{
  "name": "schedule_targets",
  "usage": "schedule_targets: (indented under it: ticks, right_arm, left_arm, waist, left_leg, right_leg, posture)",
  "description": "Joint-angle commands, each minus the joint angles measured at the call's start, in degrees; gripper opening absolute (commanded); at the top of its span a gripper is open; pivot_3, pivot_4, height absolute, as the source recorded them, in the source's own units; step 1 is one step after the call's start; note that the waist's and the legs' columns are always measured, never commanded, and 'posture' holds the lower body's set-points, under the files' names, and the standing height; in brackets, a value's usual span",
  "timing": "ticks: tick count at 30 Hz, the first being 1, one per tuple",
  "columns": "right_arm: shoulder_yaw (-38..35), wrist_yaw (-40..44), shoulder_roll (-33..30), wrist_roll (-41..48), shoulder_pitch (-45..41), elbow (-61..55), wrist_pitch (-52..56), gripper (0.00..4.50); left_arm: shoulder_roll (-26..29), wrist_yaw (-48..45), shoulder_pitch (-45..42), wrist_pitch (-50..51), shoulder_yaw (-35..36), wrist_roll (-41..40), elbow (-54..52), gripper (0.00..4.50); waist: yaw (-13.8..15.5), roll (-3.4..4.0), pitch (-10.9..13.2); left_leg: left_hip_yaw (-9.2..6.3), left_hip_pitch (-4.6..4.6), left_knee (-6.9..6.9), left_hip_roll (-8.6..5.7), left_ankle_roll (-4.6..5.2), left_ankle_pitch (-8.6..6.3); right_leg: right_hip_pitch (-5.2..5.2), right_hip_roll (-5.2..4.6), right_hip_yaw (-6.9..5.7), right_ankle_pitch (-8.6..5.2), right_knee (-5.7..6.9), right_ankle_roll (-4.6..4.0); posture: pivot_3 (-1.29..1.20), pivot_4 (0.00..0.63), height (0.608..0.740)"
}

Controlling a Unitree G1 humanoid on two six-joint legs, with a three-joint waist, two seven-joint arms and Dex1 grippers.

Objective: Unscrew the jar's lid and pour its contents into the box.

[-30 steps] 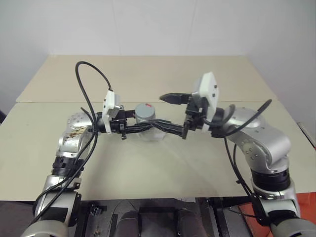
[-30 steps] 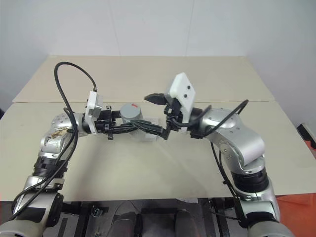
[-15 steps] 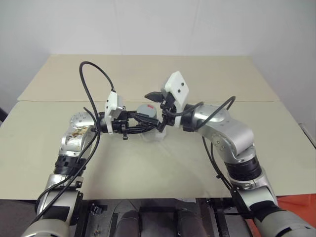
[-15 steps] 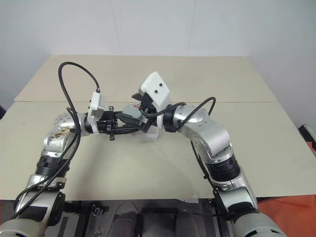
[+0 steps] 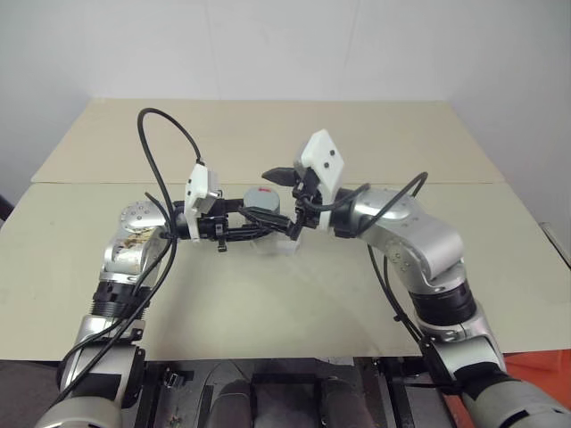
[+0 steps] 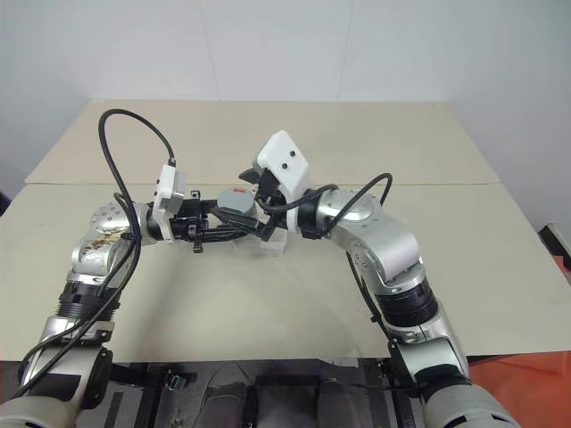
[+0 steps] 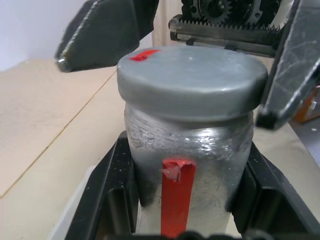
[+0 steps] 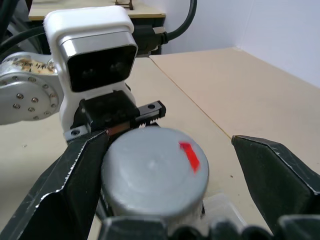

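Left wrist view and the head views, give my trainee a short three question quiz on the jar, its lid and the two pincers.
1. True or false: the round flat grey lid is already off the small clear jar with the red stripe.
2. Which pincer holds the jar by its body: A, the left pincer; B, the right pincer?
3. Fill in: the right pincer's jaws stand ____ on either side of the lid.

Key
1. False: the lid sits on the jar.
2. A: its black fingers press the jar's sides.
3. Open: one finger is close by the rim, the other has a clear gap.
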Motion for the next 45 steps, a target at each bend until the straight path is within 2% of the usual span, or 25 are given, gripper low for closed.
schedule_targets:
  ticks: [1, 11, 18, 25, 33, 45]
  right_arm:
    - [-4.77, -0.67, -2.29, 0.17, 0.63, -1.73, -0.51, 4.48]
    - [-7.4, 1.08, -6.79, 4.57, 4.29, -5.75, 0.69, 4.48]
    - [-8.31, 3.62, -8.51, 6.76, 5.68, -7.56, 0.52, 4.48]
    - [-7.55, 4.23, -7.37, 10.65, 3.09, -8.34, 2.05, 4.48]
    - [-1.49, 0.83, -5.43, 7.03, -3.06, -5.34, 6.28, 4.48]
    - [0.08, 0.58, -3.31, 5.58, -5.57, -2.66, 7.48, 4.48]
  left_arm:
    - [1.14, -0.75, 0.29, 0.1, 2.04, -2.12, -2.72, 1.97]
    - [3.77, -1.1, 2.85, 1.68, 2.84, -3.41, -5.59, 1.97]
    - [3.14, -0.04, 2.7, 1.33, 2.78, -3.08, -4.93, 1.97]
    - [0.28, 1.32, 0.79, 0.3, 1.68, -2.2, -2.78, 1.97]
    - [-0.62, 0.89, -0.32, -0.31, 1.06, -1.89, -1.77, 1.97]
    - [-0.94, 1.14, 0.24, -0.12, 0.97, -1.93, -2.55, 1.97]
  waist:
    - [0.0, 0.0, 0.0]
    - [0.11, 0.0, 0.0]
    - [0.07, 0.0, 0.0]
    - [0.08, 0.0, 0.0]
    - [-0.05, 0.0, 0.0]
    - [0.03, 0.0, 0.0]
  left_leg:
    - [0.0, 0.0, 0.0, 0.0, 0.0, 0.0]
    - [0.01, 0.0, 0.0, 0.0, 0.0, 0.0]
    - [0.01, 0.0, 0.0, 0.0, 0.0, 0.0]
    - [0.0, 0.02, 0.0, 0.0, 0.0, 0.0]
    - [0.0, 0.02, 0.0, 0.0, 0.0, 0.0]
    - [0.0, 0.01, 0.0, 0.0, 0.0, 0.0]
  right_leg:
    - [0.0, 0.0, 0.0, 0.0, 0.0, 0.0]
    - [0.0, -0.01, 0.0, 0.0, -0.12, 0.0]
    - [0.0, 0.0, 0.01, 0.0, -0.13, 0.0]
    - [0.02, 0.0, 0.01, 0.0, -0.13, 0.0]
    - [-0.01, 0.0, 0.01, 0.0, -0.08, 0.0]
    - [0.0, 0.0, 0.01, 0.0, -0.06, 0.0]
  posture:
    - [0.0, 0.15, 0.74]
    - [0.0, 0.15, 0.74]
    - [0.0, 0.15, 0.74]
    - [0.0, 0.15, 0.74]
    - [0.0, 0.15, 0.74]
    - [0.0, 0.15, 0.74]
